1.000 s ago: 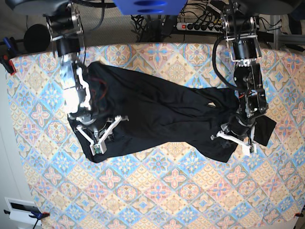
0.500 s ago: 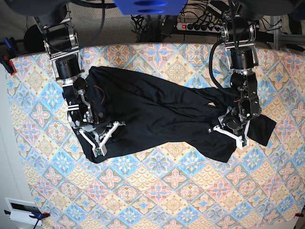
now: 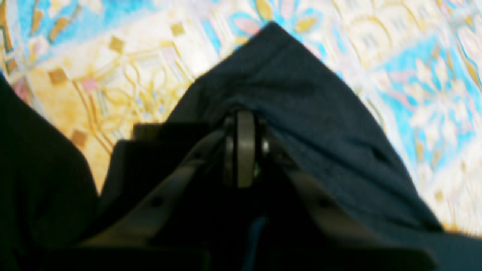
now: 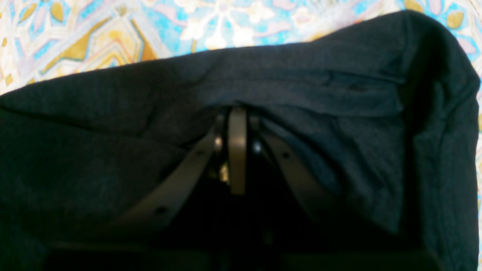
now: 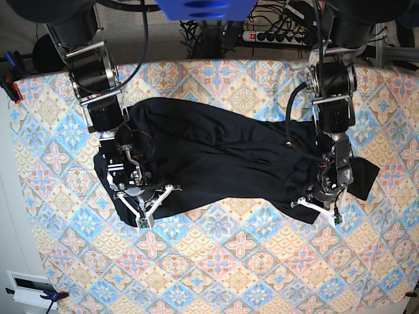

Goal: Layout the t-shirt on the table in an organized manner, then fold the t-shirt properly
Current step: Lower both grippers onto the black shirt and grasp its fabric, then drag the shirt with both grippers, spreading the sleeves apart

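Black arms, white-framed claws

Base view: overhead, looking straight down on the whole desk [image 5: 216, 275], both arms in frame, far edge and floor cables at top. Left wrist view: mounted behind the left gripper [image 3: 241, 124], looking along its closed jaws, very close, black t-shirt [image 3: 301, 98] just ahead, desk cloth beyond. Right wrist view: same setup behind the right gripper [image 4: 237, 120], very close. Each wrist view shares with base the shirt patch at its jaws.
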`<action>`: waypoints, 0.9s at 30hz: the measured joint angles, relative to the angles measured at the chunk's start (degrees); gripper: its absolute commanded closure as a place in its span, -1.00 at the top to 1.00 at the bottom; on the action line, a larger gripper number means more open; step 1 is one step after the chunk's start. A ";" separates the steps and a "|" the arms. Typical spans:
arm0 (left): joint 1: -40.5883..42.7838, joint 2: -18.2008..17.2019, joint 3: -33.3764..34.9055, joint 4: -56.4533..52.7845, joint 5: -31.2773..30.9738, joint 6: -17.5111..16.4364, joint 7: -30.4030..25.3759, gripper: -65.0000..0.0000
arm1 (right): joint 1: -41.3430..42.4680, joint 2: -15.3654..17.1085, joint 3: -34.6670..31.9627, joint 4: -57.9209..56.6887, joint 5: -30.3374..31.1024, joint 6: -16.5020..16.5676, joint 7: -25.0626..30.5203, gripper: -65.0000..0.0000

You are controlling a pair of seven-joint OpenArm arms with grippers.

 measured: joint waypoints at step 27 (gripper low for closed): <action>10.78 -3.21 -0.48 22.51 -12.48 1.51 14.60 -0.15 | -1.36 5.60 -0.52 10.16 -0.22 0.24 -8.09 -0.12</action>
